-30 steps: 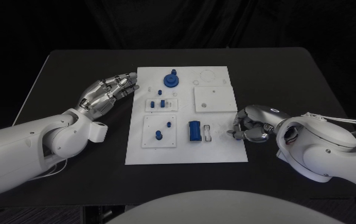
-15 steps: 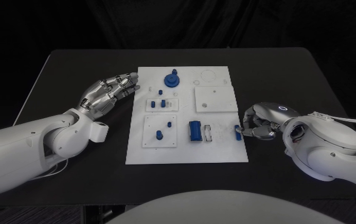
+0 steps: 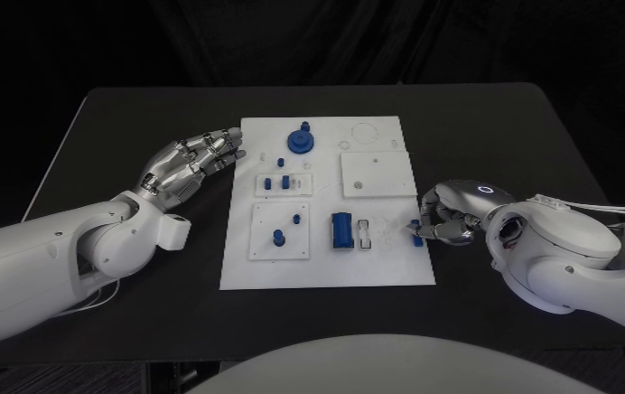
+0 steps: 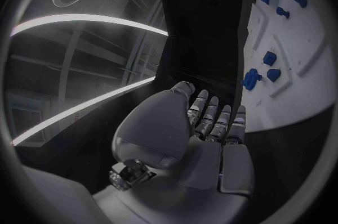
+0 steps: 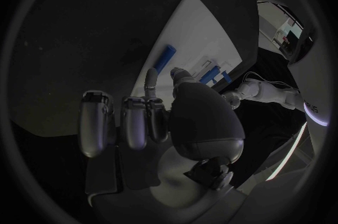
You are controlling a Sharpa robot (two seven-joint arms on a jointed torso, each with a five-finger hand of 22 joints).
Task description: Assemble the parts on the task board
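Observation:
The white task board [image 3: 326,272] lies mid-table. On it are a blue round knob [image 3: 300,142], small blue pegs [image 3: 276,182], two more pegs [image 3: 279,236] and a blue block [image 3: 341,229]. A short blue bar [image 3: 417,230] lies at the board's right edge, also shown as the bar [image 5: 164,59] flat on the board [image 5: 200,24]. My right hand [image 3: 450,218] sits just right of it, fingertips [image 5: 151,79] close to the bar's end, nothing in its grasp. My left hand [image 3: 195,161] hovers flat and open by the board's left edge; the left hand [image 4: 204,139] is off the board [image 4: 289,72].
A white square plate [image 3: 377,174] and a faint ring outline [image 3: 365,129] sit on the board's upper right. A small white slot piece [image 3: 366,233] stands beside the blue block. Black table [image 3: 144,114] surrounds the board.
My right hand drew back to the right off the board's edge, uncovering the short blue bar there. The left hand has not moved.

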